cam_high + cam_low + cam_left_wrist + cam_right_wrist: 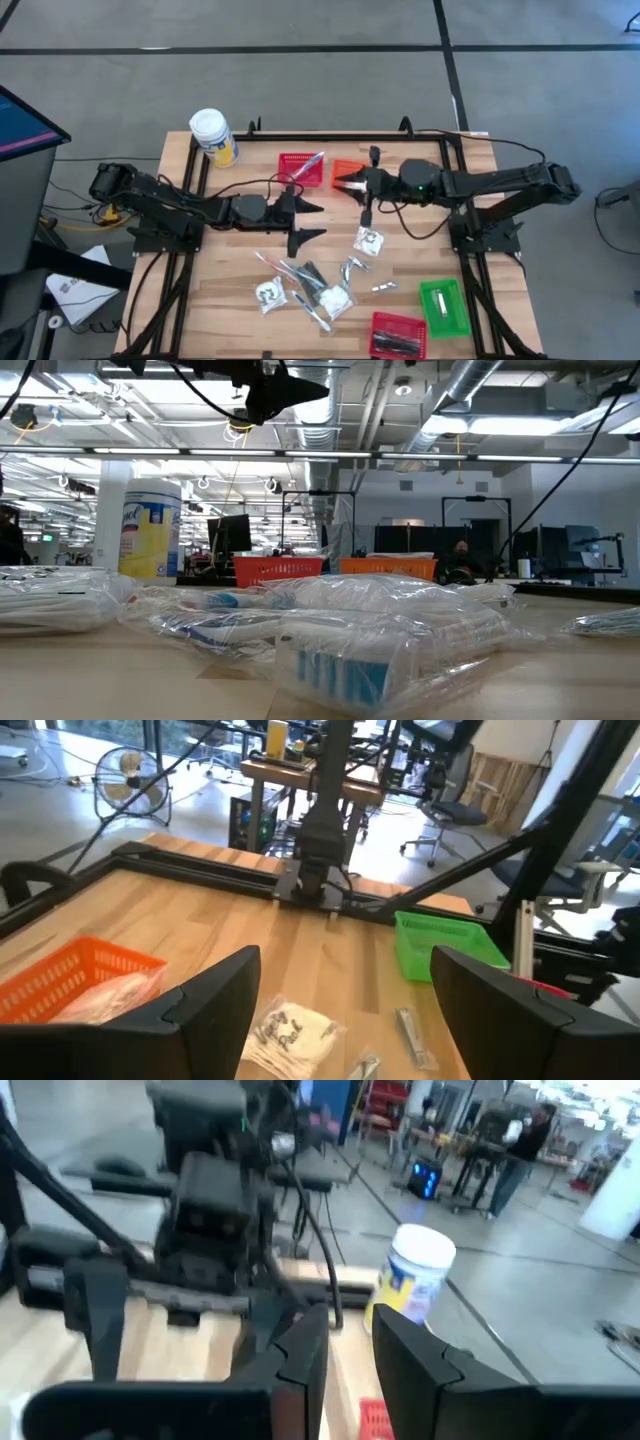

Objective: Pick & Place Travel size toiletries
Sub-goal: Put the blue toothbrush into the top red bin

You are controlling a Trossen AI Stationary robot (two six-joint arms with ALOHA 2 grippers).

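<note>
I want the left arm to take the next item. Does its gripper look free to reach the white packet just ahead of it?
Probably yes. The left gripper is open and empty, and bare table lies between it and the white packet, with nothing across the path.

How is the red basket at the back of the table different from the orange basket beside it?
The red basket sits further left and has a slim stick propped in it; the orange basket holds a clear-wrapped packet, with the right hand over it. Both are small plastic mesh baskets.
</note>
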